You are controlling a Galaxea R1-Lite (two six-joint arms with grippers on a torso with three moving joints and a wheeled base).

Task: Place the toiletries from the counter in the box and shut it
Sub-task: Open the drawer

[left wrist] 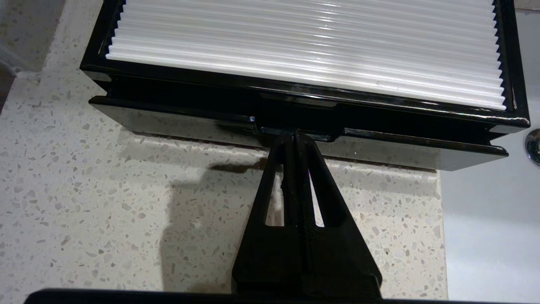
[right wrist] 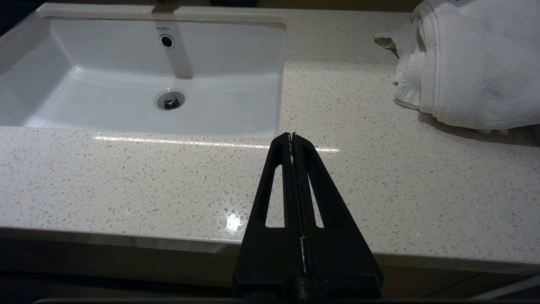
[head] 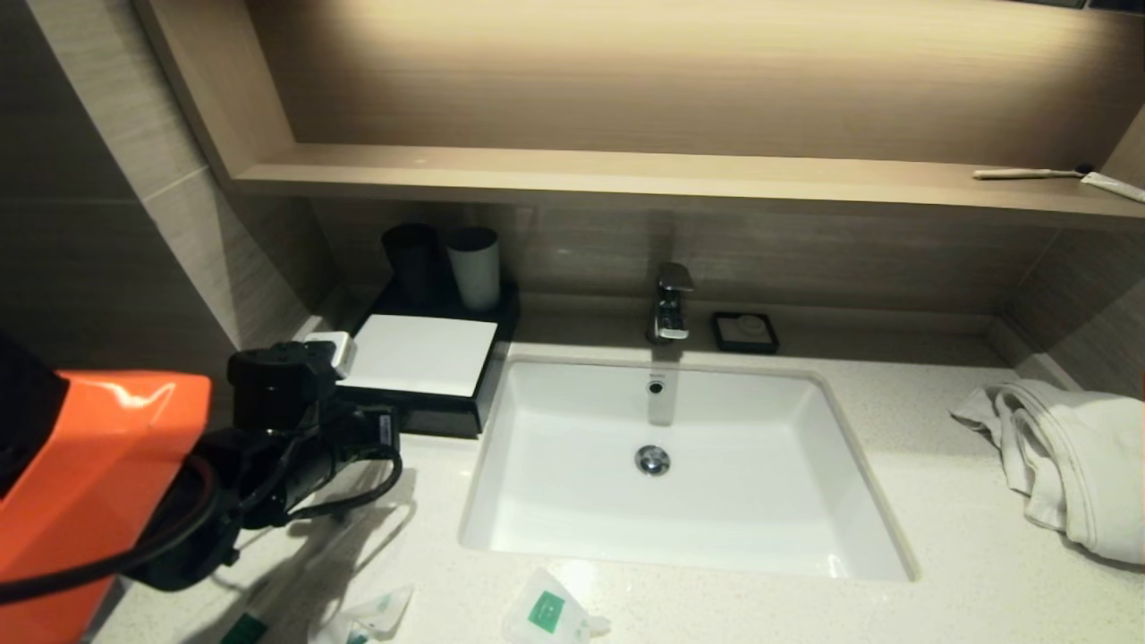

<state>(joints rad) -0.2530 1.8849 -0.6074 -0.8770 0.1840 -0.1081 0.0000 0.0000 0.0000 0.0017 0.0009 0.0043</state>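
Note:
The box (head: 420,358) is black with a white ribbed top (left wrist: 303,38) and stands on the counter left of the sink. It looks closed. My left gripper (left wrist: 295,136) is shut, and its tips touch the middle notch of the box's front lip (left wrist: 379,136). In the head view the left gripper (head: 380,427) sits just in front of the box. Toiletry packets lie near the counter's front edge: a white sachet with a green label (head: 550,615), a clear packet (head: 368,615) and a green-tipped item (head: 241,631). My right gripper (right wrist: 292,136) is shut and empty over the counter's front right part.
The white sink (head: 537,420) fills the middle, with a faucet (head: 671,304) and a soap dish (head: 744,331) behind it. Two cups (head: 474,266) stand on the back part of the box. A white towel (head: 1064,456) lies at right and also shows in the right wrist view (right wrist: 472,63). A toothbrush (head: 1029,173) lies on the shelf.

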